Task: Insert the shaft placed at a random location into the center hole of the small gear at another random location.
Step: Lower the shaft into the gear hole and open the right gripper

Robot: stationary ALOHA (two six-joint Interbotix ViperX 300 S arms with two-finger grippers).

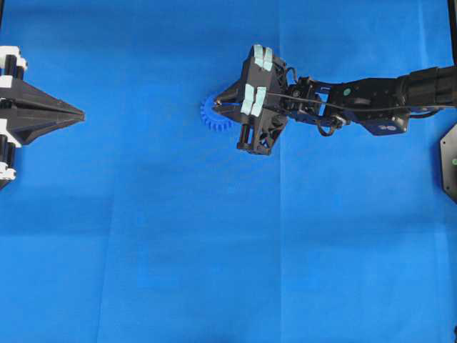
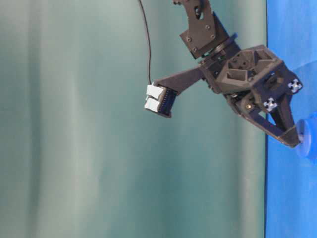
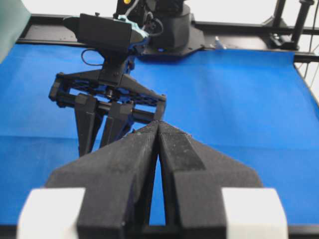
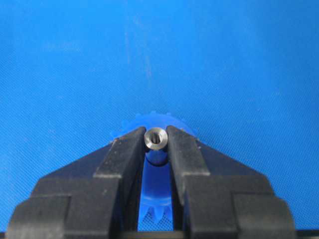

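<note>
Shaft (image 4: 155,139) seen end-on, pinched by right tool (image 4: 155,142) over small gear (image 1: 214,114), left tool (image 3: 158,130) pressed together.

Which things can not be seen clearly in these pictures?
- Center hole: hidden in every view; in the right wrist view the shaft and the right pincer cover the hub.
- Small gear: overhead, the right pincer hides most of it; in the table-level view the picture edge cuts it off.
- Whether the shaft has entered the hole: cannot tell.

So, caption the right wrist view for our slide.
Right pincer clamps short silvery metal shaft over small blue plastic gear.
</note>
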